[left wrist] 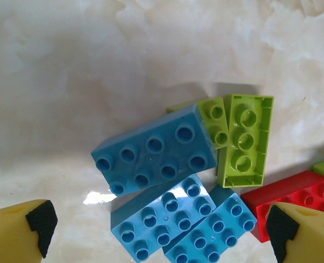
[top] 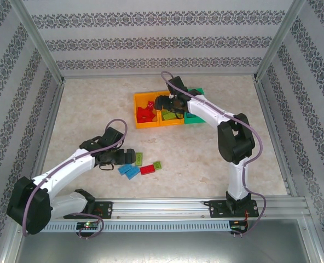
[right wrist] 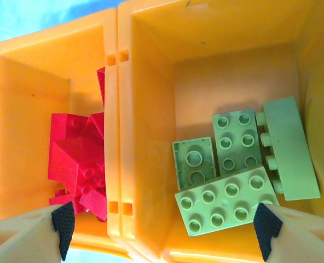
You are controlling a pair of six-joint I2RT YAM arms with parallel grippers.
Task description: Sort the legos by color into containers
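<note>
Marbled pale bench, patterned walls on three sides, and both arms are out over the work. Upper centre of the overhead frame, the containers sit joined in a row: first orange bin on the left, second orange bin in the middle, green bin on the right, partly under the arm. Right claw hangs above the shared wall of the two orange ones, fingers spread wide, nothing between them. Look down through its wrist camera: red legos heaped in the first orange bin, light green legos lying flat in the second, one of them tipped on its side at the right. Now lower centre of the overhead frame, a loose cluster lies on the bench. Left claw hovers right over it, fingers wide apart, gripping nothing. Below it, three blue bricks crowd together, touching; a long green brick lies just to their right, upside down, with a smaller green one wedged beside it, and a red brick sits at lower right, partly behind a fingertip.
</note>
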